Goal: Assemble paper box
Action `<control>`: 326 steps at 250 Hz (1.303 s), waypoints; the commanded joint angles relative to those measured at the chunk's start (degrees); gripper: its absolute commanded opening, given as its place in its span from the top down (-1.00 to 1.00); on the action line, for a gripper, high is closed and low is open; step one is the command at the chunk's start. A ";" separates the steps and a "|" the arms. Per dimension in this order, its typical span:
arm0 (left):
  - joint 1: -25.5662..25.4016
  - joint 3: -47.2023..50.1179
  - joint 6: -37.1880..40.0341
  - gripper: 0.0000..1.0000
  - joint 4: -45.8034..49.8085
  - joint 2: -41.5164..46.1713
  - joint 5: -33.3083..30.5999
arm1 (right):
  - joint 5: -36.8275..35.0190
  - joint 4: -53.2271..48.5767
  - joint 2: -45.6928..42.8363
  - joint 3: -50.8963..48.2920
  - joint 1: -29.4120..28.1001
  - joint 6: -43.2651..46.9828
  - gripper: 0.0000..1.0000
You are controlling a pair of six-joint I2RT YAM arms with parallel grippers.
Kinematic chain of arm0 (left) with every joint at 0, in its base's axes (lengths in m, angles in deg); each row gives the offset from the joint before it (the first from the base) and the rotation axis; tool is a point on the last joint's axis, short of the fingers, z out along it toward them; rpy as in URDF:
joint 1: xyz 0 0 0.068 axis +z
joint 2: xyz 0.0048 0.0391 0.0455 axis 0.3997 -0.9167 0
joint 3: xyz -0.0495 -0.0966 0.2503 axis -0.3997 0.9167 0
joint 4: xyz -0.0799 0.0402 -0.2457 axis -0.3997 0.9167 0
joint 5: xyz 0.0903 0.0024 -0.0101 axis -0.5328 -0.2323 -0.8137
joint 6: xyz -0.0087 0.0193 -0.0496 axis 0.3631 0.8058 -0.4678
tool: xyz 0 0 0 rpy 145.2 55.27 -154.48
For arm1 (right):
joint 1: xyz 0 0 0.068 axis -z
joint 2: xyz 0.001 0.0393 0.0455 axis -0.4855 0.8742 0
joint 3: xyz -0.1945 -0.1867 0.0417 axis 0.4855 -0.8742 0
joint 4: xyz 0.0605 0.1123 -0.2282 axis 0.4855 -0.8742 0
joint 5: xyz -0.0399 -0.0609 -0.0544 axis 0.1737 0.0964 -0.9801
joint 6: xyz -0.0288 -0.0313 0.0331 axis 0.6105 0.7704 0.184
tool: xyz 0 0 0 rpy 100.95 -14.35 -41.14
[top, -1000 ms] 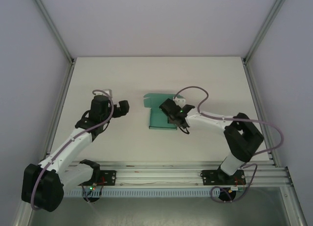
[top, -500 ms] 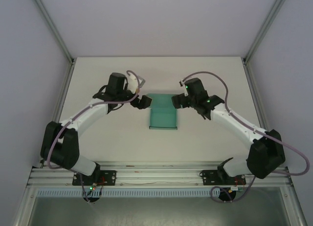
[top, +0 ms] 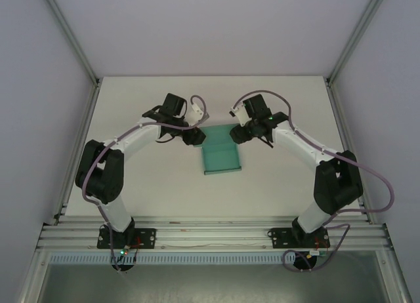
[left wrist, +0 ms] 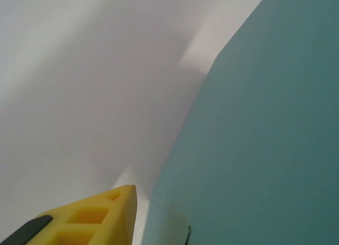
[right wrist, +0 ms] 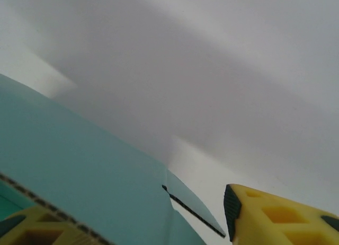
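Paper box on table; left tool at its far-left corner; right tool far-right.

The paper box lies near the middle of the white table: a teal-green card sheet, its far flap raised, long side running front to back, slightly skewed, corrugated along one cut edge.

My left arm reaches forward, elbow out to side, forearm bent inward toward centre. Left tool low, pointing right. One yellow finger seen from left wrist; jaw spread unclear. My right arm mirrors it, forearm bent inward. Right tool low, pointing left. Its two yellow fingers well apart, jaws parted.
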State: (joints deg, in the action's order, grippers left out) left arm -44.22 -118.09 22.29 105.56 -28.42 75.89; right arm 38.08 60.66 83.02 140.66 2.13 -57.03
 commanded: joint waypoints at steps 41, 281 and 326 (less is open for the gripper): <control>-0.59 -0.96 0.78 0.28 2.16 1.19 -4.84 | 0.28 -1.44 1.03 -0.22 0.58 1.97 0.16; -0.62 -0.36 -2.37 0.68 5.24 3.90 -12.82 | 5.43 0.92 1.33 -1.69 0.68 4.87 0.74; -2.93 0.27 -10.18 0.68 1.28 5.38 -17.21 | 1.40 2.67 -0.96 -1.99 0.23 -8.06 0.88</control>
State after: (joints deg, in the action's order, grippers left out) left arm -45.27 -118.00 18.75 109.06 -26.37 63.56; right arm 43.10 62.24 85.49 139.19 2.48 -54.51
